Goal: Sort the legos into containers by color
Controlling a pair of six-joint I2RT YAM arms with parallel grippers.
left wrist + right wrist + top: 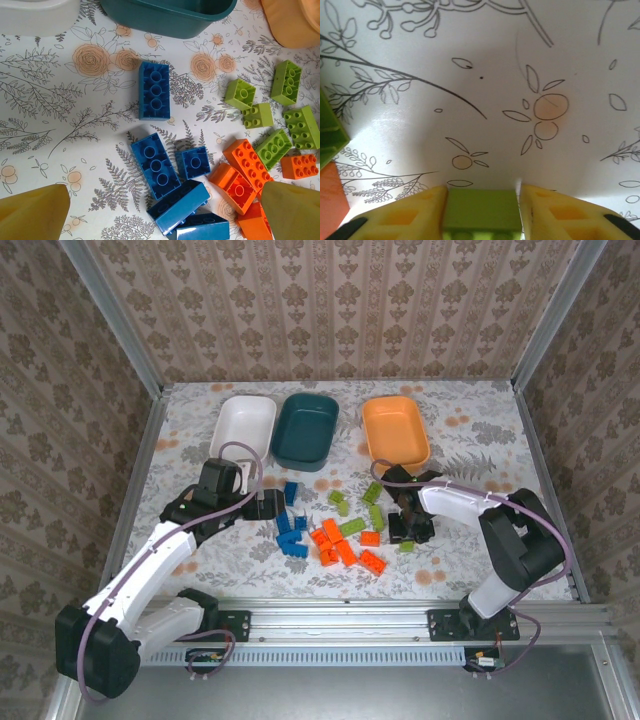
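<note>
Top external: white bin (243, 425), teal bin (305, 428) and orange bin (395, 430) line the far side. Your right gripper (482, 207) is closing on a green brick (481, 216) low over the table (520, 60), bins ahead and leftward. Your left gripper (162, 195) hangs spread above the blue bricks (154, 90). Yellow fingers (410, 215) hide the green brick's long axis.
</note>
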